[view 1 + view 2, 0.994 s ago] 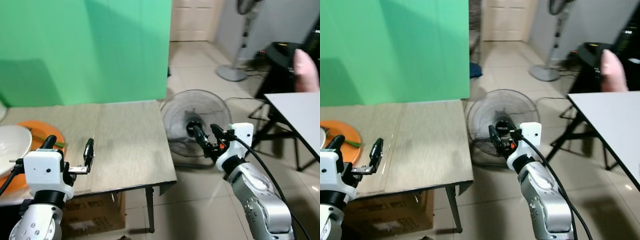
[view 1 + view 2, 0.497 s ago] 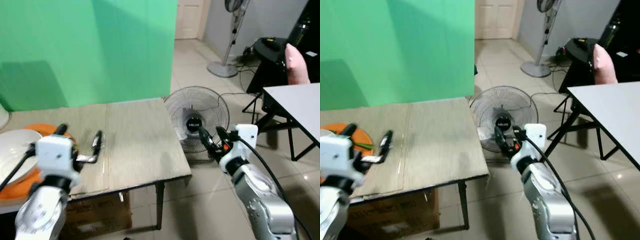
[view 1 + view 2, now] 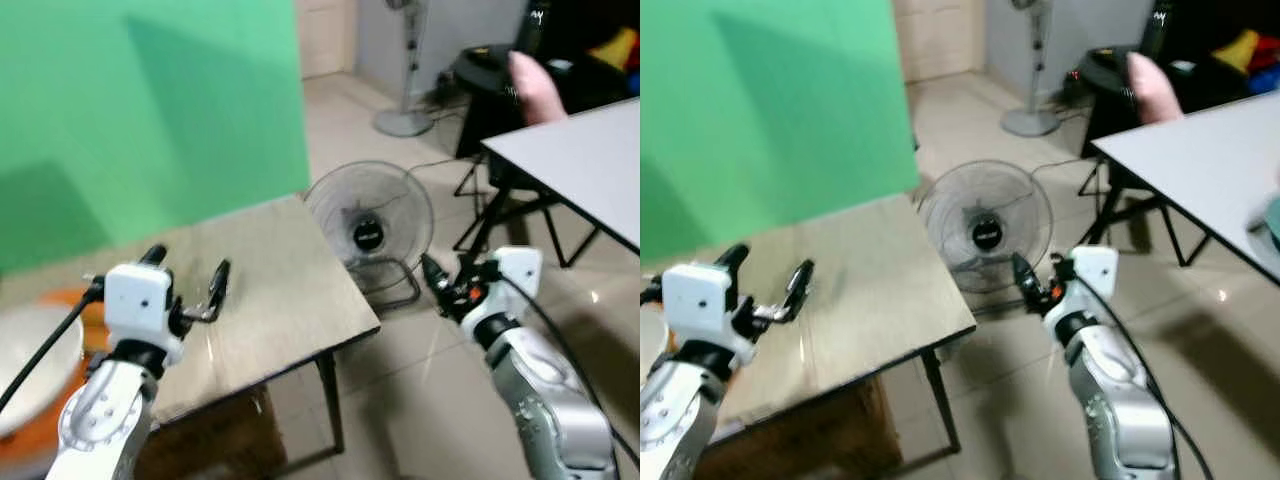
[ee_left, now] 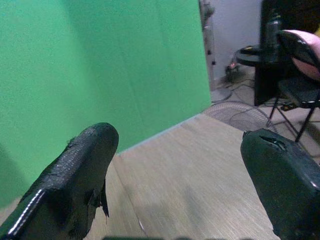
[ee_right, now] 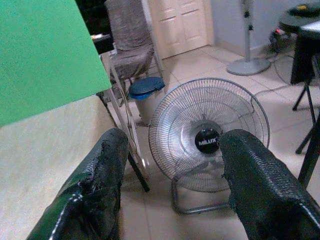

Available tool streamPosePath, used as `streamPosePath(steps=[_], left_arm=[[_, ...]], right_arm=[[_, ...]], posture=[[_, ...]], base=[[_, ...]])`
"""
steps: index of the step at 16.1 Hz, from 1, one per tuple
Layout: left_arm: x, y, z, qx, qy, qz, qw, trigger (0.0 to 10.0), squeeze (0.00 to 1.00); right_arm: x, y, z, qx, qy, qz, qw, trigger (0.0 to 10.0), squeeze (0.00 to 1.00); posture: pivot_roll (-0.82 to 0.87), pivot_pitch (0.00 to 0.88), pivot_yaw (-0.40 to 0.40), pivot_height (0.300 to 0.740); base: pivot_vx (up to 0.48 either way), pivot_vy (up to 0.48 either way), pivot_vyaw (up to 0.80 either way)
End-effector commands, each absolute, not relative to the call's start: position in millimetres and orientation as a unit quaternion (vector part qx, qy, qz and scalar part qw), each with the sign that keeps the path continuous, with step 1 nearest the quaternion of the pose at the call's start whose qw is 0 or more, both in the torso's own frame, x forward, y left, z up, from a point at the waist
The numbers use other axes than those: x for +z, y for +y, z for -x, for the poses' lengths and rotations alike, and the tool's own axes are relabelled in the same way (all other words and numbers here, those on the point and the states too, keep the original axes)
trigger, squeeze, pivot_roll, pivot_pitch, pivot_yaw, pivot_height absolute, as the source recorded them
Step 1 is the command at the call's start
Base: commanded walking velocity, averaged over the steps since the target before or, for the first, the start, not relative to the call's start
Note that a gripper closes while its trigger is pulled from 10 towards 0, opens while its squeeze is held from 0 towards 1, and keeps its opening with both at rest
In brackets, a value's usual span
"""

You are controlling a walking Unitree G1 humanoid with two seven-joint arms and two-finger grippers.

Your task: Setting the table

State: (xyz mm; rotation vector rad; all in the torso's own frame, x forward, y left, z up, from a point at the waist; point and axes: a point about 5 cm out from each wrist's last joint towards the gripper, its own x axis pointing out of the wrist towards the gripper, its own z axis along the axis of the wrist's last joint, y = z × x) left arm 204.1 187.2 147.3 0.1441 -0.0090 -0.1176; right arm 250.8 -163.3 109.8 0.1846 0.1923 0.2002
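Left gripper [image 3: 190, 295], fingers spread and empty, over the wooden table [image 3: 290, 290]; white bowl [image 3: 25, 365] beside it. Right gripper [image 3: 1032, 283], likewise agape (holding nothing), hangs well above and short of the floor fan [image 3: 985, 225]: a turn won't strike its grille.

A white bowl [image 3: 28, 365] rests on an orange plate [image 3: 40, 440]. Both lie at the worktop's [image 3: 270, 290] near-left edge.

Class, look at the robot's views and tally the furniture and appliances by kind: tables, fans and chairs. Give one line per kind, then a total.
Tables: 2, the wooden table and the white table
Fans: 2, the floor fan and the standing fan
Chairs: 2, the grey chair and the black chair
Total: 6
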Motion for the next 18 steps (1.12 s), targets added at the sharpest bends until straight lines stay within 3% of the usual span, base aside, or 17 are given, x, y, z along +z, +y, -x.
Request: streamPosePath(steps=[1,16,18], left_arm=[[147,194,-202,-0.043,0.000,-0.075,0.996,10.0,0.00],[142,202,-189,0.018,0.011,-0.072,0.997,10.0,0.00],[146,206,-190,0.038,0.011,-0.066,0.997,10.0,0.00]], right_arm=[[111,-156,-252,0.111,0.098,-0.096,0.984,10.0,0.00],[111,-133,-261,0.174,0.104,-0.109,0.973,10.0,0.00],[112,-130,-263,0.175,0.104,-0.119,0.972,10.0,0.00]], posture=[[-0.09,0.000,0.060,0.740],[-0.05,0.000,0.019,0.740],[-0.05,0.000,0.020,0.740]], base=[[0.000,0.352,0.00],[0.000,0.354,0.00],[0.000,0.000,0.00]])
